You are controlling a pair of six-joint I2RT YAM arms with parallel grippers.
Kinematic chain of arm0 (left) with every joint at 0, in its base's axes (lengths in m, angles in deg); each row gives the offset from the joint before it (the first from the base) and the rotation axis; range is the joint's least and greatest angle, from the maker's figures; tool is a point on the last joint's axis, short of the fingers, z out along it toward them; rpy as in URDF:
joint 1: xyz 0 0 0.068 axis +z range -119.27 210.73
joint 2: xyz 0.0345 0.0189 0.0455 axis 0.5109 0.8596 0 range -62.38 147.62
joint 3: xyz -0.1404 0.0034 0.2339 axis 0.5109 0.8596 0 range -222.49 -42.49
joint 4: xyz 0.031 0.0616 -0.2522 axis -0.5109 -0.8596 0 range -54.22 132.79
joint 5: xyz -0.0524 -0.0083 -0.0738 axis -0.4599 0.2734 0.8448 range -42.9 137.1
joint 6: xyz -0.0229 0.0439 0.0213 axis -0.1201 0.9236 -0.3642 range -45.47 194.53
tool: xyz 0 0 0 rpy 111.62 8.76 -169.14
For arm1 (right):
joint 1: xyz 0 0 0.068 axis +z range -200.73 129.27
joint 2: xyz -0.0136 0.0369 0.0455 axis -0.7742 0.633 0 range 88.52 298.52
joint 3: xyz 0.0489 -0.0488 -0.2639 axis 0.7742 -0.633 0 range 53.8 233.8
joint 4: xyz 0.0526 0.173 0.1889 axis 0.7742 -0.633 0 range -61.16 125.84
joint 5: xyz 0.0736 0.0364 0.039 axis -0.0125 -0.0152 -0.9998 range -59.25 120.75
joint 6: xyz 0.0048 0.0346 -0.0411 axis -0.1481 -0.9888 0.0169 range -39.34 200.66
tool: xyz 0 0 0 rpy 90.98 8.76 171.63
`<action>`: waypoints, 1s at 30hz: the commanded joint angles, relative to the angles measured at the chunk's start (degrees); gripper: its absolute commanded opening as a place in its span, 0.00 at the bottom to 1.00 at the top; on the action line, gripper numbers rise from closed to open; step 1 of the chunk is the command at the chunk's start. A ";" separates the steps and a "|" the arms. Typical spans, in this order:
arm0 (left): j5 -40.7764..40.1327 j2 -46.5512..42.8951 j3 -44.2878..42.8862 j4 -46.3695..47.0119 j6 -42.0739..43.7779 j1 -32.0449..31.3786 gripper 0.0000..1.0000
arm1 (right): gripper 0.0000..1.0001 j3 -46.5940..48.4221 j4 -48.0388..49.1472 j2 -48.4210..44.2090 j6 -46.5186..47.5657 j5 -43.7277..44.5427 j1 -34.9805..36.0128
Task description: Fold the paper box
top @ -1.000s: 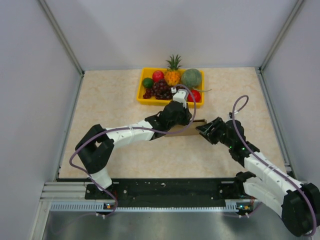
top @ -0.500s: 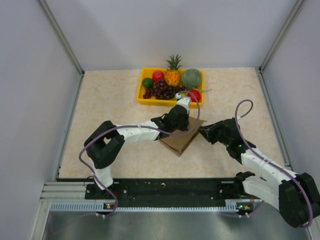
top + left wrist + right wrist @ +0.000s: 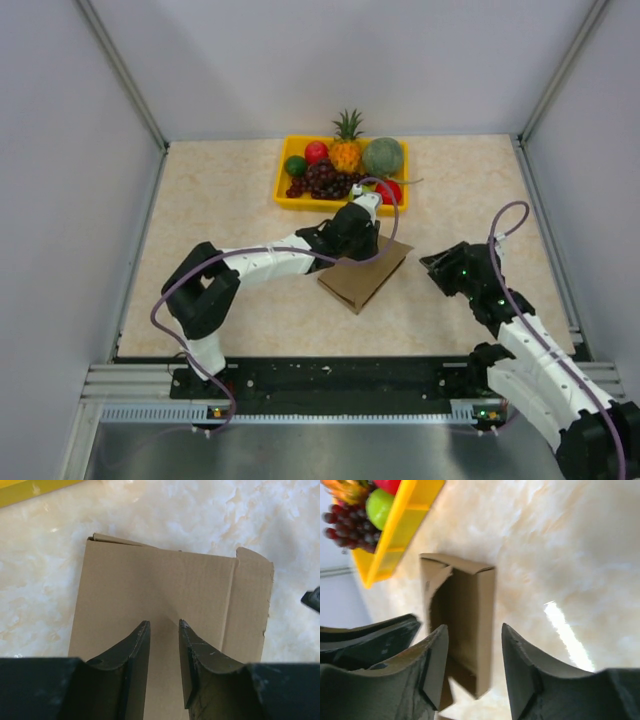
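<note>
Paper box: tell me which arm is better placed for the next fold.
Left. The left gripper sits right over the paper box, jaws parted above its top panel. The right gripper stands off to the side, clear of the box, facing its open end.

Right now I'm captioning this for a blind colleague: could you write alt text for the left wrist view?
A brown paper box lies on a marbled beige table, seen from above. The left gripper is over its near part, black fingers slightly apart with nothing between them; a strip of yellow tray shows at top left.
</note>
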 commanded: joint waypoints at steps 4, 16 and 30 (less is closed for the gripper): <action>6.69 -9.23 2.13 -2.74 3.96 1.06 0.43 | 0.61 9.12 -2.62 0.66 37.01 -4.86 -5.51; 25.15 -2.23 3.56 4.13 2.83 2.20 0.17 | 0.29 19.34 18.56 26.77 29.82 -35.80 -8.59; 20.22 5.70 7.60 9.22 2.20 2.11 0.17 | 0.16 9.85 37.81 44.79 28.86 -38.54 -7.36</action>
